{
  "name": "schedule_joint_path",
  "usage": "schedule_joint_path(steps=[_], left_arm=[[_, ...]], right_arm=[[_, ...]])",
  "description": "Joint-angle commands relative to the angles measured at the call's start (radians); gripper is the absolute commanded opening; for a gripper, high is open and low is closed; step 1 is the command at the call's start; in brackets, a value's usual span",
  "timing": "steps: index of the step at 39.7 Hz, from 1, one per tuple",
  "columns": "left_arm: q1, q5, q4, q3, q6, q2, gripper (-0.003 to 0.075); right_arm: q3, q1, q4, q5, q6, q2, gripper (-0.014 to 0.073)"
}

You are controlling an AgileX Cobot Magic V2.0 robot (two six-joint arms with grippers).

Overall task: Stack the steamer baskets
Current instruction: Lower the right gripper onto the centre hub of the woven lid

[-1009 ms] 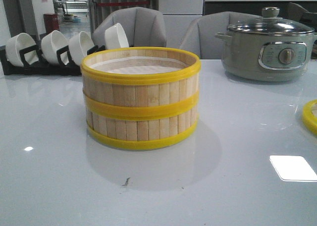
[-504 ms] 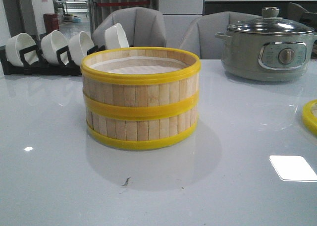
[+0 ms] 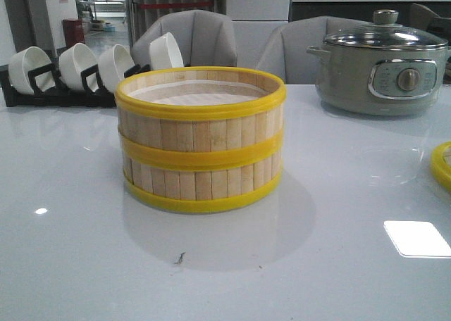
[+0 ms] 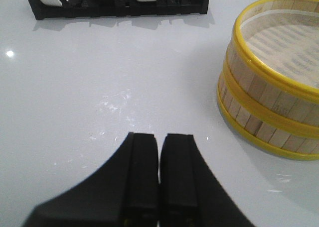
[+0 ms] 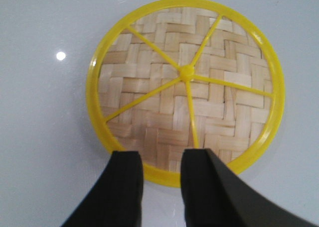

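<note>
Already stacked, steamer baskets [image 4: 271, 95] sit beside the closed left tool [image 4: 159, 142].

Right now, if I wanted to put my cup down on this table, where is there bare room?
The widest bare patch is the near table, in front of the stacked steamer baskets. More lies between the baskets and the bowl rack, where the left gripper hovers. It is crowded along the back by the cooker, and at the right edge, where the right gripper hovers over the woven lid.

2 steamer baskets [image 3: 201, 141] stand stacked upright mid-table, slatted walls, yellow rims.
</note>
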State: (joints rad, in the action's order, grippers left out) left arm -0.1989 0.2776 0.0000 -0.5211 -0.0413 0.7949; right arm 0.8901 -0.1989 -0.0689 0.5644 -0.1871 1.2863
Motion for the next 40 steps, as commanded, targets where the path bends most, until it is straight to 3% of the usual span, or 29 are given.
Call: schedule_joint_path(steps=[1, 18, 40], left_arm=[[-0.006, -0.080, 0.000, -0.030, -0.001, -0.009, 0.0085], [-0.006, -0.080, 0.000, -0.030, -0.001, -0.009, 0.0085], [-0.006, -0.080, 0.000, -0.030, -0.001, -0.009, 0.0085]], right_arm=[[0.095, -0.031, -0.017, -0.052, 0.003, 0.066, 0.0323], [0.311, -0.051, -0.017, 0.042, 0.003, 0.357, 0.0352], [0.322, -0.072, -0.018, -0.021, 0.003, 0.439, 0.0356]])
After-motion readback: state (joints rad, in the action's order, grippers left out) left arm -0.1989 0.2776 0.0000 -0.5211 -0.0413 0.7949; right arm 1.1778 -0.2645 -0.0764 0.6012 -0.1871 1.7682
